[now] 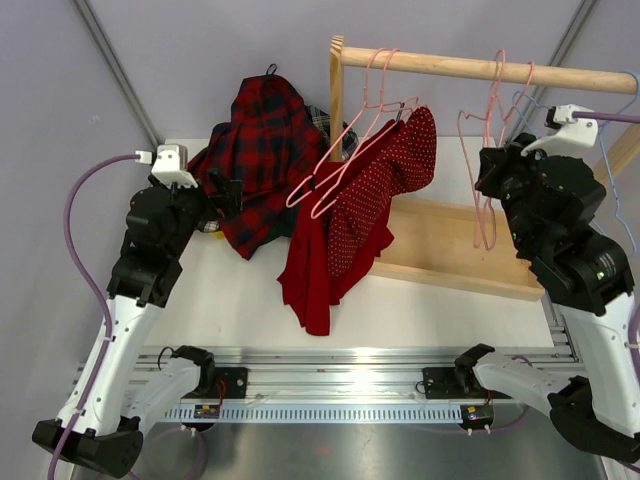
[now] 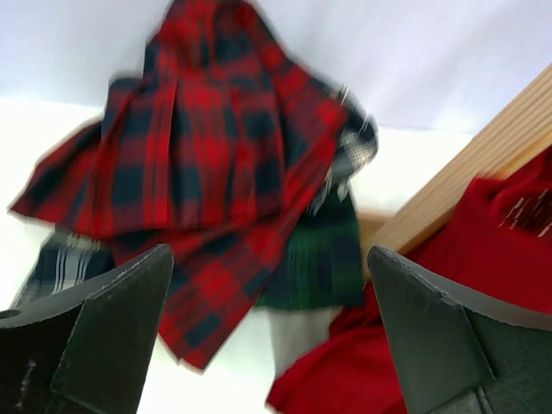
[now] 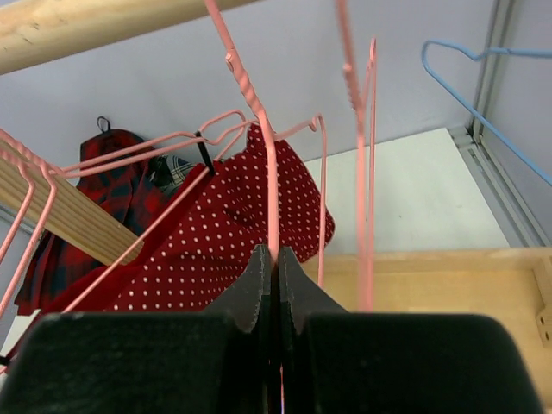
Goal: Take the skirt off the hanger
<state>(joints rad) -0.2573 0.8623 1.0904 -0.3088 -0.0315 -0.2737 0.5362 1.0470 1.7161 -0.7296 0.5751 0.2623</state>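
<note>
A red polka-dot skirt [image 1: 372,200] hangs from a pink hanger [image 1: 345,160] on the wooden rod [image 1: 480,68], and its lower end drapes onto the white table. It also shows in the right wrist view [image 3: 224,237] and as plain red cloth in the left wrist view [image 2: 483,293]. My right gripper [image 1: 488,172] is shut on the wire of another pink hanger [image 3: 269,172] that hangs further right on the rod, apart from the skirt. My left gripper [image 1: 226,190] is open and empty [image 2: 272,345], just left of the skirt, over the pile of plaid cloth.
A pile of red and green plaid skirts [image 1: 262,150] lies at the back left [image 2: 198,172]. The wooden rack's base [image 1: 450,250] lies behind the skirt, with an upright post [image 1: 336,90]. A blue hanger [image 1: 612,190] hangs at the far right [image 3: 483,82].
</note>
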